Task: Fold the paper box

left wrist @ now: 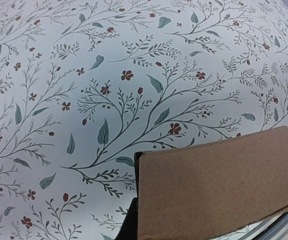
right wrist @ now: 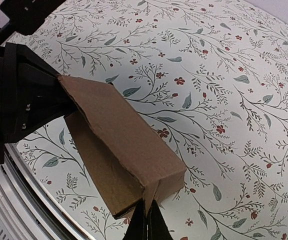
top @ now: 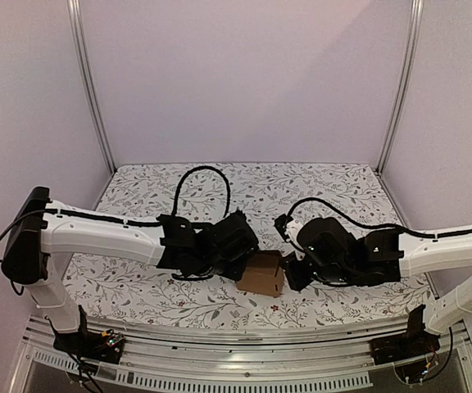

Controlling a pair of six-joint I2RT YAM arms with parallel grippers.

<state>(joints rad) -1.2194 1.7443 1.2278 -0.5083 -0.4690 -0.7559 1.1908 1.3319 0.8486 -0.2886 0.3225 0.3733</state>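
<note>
Two arms, one item.

Overhead view. Item: the paper box (top: 262,277), brown card, already a block and not a flat sheet, over the near part of the floral cloth (top: 220,184). The left gripper (top: 242,264) is at one end and the right gripper (top: 292,270) at the other. Both meet the box, but their housings hide the fingertips.

Left wrist view. One broad brown face sits just right of the hand. A single dark finger (left wrist: 128,225) lies against the box's left edge, and the second is hidden. The jaws are closed to about a card's thickness, seemingly on a wall of the box.

Right wrist view. The box runs away from the hand, tilted. Its far end butts into the left hand's black body and its near corner is at the fingertips. The fingers are pressed together, apparently nipping card at that corner. The top panel's edge lies uneven over the side wall. I cannot tell whether the box rests on the cloth or hangs clear.

Hazards, as judged:
- Both holds are thin pinches at opposite ends, so a pull apart or a twist could tear the card or slip it free.
- The metal rail (right wrist: 14,200) lies just beside the box, and a dropped box could land on it.
- Pressing the uneven panel unsupported could crush the block.
</note>
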